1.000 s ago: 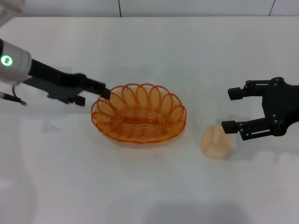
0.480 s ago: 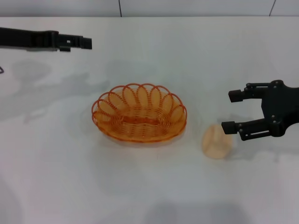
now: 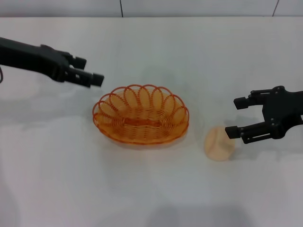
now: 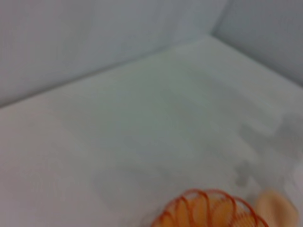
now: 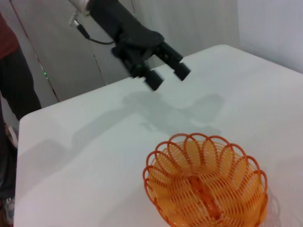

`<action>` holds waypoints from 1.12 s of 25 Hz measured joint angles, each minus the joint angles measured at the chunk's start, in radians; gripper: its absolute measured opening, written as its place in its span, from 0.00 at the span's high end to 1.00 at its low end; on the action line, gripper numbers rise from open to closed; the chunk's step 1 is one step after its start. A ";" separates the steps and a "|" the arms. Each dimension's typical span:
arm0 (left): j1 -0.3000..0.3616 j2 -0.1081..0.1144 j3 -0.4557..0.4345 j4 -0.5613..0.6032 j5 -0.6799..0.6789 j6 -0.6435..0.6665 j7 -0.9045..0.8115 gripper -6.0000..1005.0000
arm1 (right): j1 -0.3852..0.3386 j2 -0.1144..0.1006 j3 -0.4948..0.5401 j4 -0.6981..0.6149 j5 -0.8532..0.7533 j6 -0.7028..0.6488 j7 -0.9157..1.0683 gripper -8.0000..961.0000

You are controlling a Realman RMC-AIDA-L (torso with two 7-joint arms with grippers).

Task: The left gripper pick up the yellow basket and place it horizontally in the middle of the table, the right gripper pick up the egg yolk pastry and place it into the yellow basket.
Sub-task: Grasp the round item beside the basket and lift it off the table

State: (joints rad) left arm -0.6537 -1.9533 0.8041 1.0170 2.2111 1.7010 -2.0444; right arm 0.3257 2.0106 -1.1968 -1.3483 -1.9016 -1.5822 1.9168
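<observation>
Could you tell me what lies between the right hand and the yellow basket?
Only the egg yolk pastry, sitting on the table just beside the open right hand and clear of the yellow basket. The head view shows this.

Head cam overhead, fwd-down — all views share yellow basket [image 3: 140,115].

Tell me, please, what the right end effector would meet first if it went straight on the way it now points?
Probably the yellow basket: the open right end effector points toward it, though it may hang above it.
</observation>
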 joint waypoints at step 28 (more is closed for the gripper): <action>0.002 -0.038 0.112 0.078 0.015 0.016 0.018 0.11 | 0.153 0.005 -0.169 0.077 -0.279 0.105 0.185 0.12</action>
State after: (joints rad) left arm -0.6513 -1.9909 0.9158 1.0953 2.2265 1.7168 -2.0266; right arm 0.4786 2.0156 -1.3660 -1.2713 -2.1808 -1.4768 2.1019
